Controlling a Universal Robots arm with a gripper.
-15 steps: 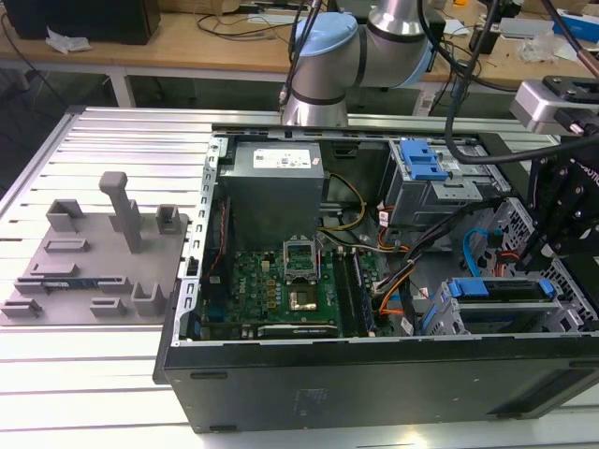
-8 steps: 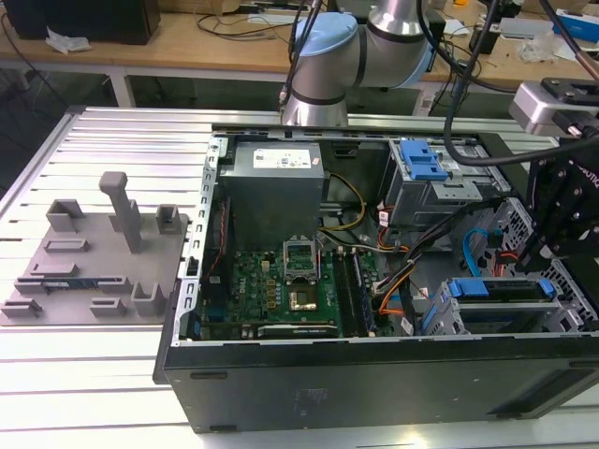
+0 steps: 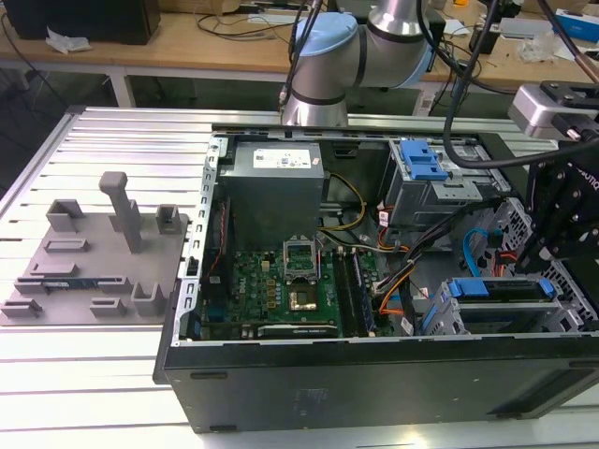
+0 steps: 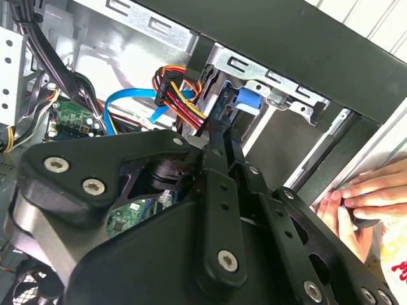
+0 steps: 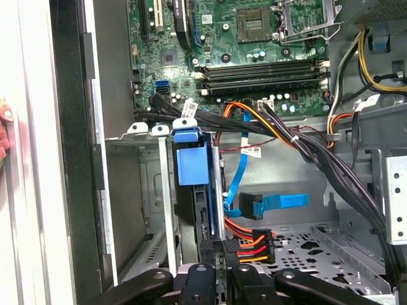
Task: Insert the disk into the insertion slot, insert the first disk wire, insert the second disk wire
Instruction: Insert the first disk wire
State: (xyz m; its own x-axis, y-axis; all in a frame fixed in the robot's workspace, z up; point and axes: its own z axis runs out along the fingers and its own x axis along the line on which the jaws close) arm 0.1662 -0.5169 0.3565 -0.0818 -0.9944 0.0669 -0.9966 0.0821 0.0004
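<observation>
The flat silver disk in its bright blue plastic carrier (image 5: 191, 166) is seen seated in the insertion slot (image 3: 438, 318), the low bay of the grey perforated sheet-metal cage at the exterior view's lower right. The wiring is therefore judged to be the step in hand. The black linked gripper (image 4: 219, 130) is held at the disk's exposed end with its fingers drawn nearly together, right beside the black power plug with orange, red and yellow wires (image 5: 245, 246); whether the plug is pinched between them cannot be told. For a clean seating, the plug is best kept square to the disk's socket and pressed straight in without twist, its stiff wires left free to trail. The bright blue flat data cable (image 5: 270, 203) is seen loose just beside the plug, its end apparently free, and could be snagged or shoved aside. A thick bundle of black cables (image 5: 311, 155) is draped across the bay toward the green motherboard (image 5: 241, 38), crowding the approach. A person's hand (image 4: 362, 197) is rested at the outer side of the black case wall (image 4: 286, 44), near the gripper, and is to be minded.
</observation>
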